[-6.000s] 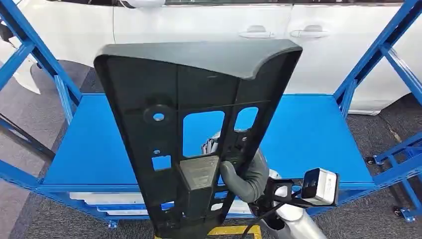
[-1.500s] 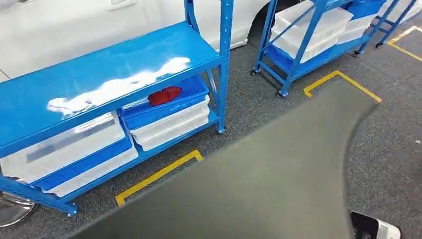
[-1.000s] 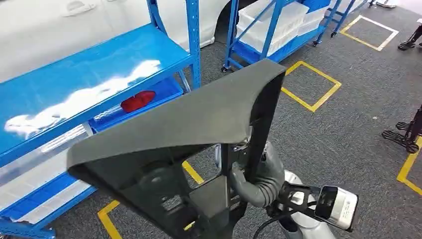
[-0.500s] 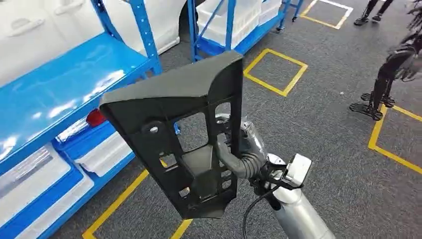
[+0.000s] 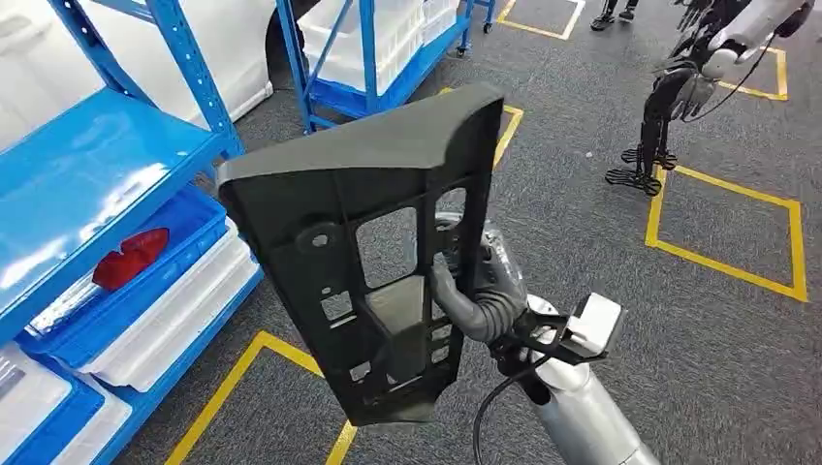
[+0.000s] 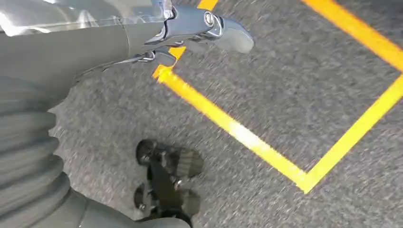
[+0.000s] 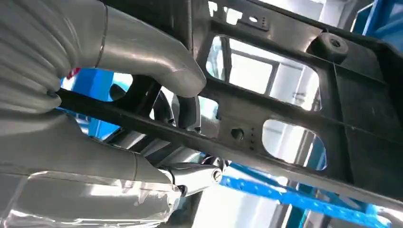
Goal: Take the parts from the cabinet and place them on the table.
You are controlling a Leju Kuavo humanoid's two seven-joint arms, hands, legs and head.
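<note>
A large black plastic part (image 5: 368, 262), ribbed and with several cut-outs, stands upright in front of me over the carpet. My right hand (image 5: 480, 291) grips it from behind, the thumb hooked through a cut-out around a rib. The right wrist view shows the same grip close up: the right hand (image 7: 119, 52) wraps a bar of the part (image 7: 294, 109). My left hand (image 6: 142, 38) hangs over the grey carpet with fingers extended and holds nothing.
The blue cabinet shelf (image 5: 97, 184) is at the left, with a red part (image 5: 131, 257) in a blue bin and white bins (image 5: 174, 310) below. A second blue rack (image 5: 368, 48) stands behind. Yellow floor tape (image 5: 727, 262) marks squares; another robot (image 5: 679, 87) stands far right.
The camera has turned right, so the cabinet slid to the left edge and open carpet came into view. The black part stays in my right hand.
</note>
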